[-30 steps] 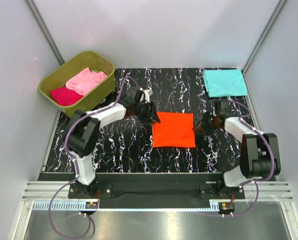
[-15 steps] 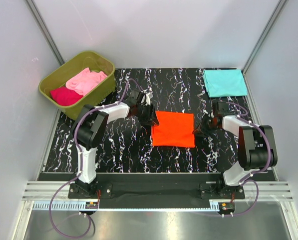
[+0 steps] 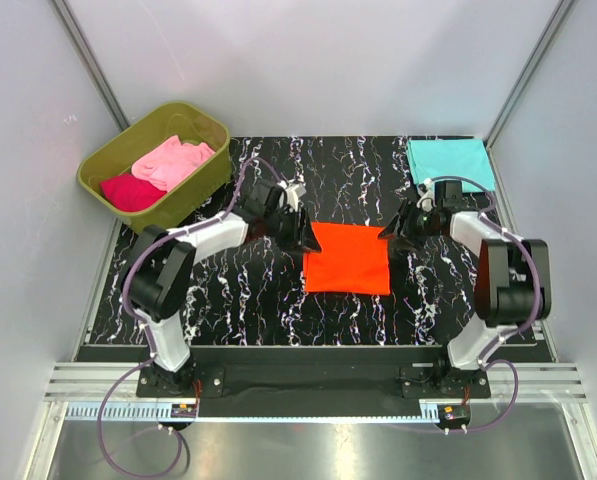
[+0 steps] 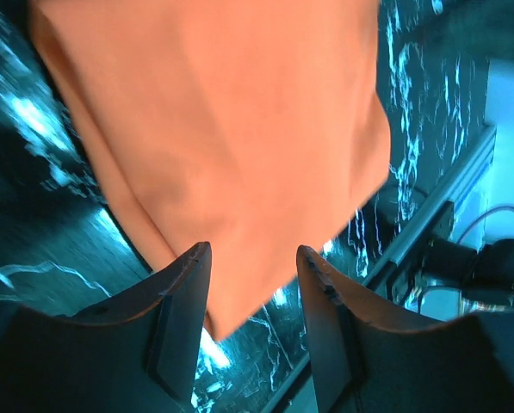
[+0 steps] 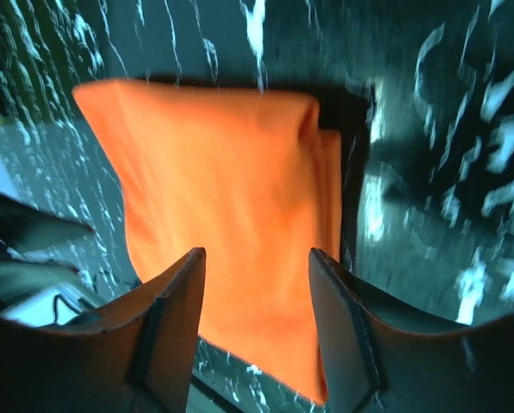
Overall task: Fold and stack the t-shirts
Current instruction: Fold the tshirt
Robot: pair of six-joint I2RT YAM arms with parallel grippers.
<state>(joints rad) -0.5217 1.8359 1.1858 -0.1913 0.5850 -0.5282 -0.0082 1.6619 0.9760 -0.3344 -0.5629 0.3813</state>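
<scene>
The bright orange t-shirt (image 3: 349,258) lies folded into a rectangle on the black marbled table; it also shows in the left wrist view (image 4: 231,138) and the right wrist view (image 5: 231,215). My left gripper (image 3: 306,238) is open above the shirt's far left corner, jaws apart with nothing between them. My right gripper (image 3: 390,232) is open above its far right corner, also empty. The teal t-shirt (image 3: 450,165) lies folded at the far right. The light pink t-shirt (image 3: 173,159) and the magenta t-shirt (image 3: 130,190) lie crumpled in the olive tub.
The olive-green tub (image 3: 210,178) stands at the far left corner of the table. White walls with metal posts close in the table. The table's marbled top (image 3: 238,290) reaches to a metal rail at the near edge.
My right gripper has moved from beside the shirt's right edge up to its far right corner. My left gripper stays at the far left corner. The orange shirt lies as before.
</scene>
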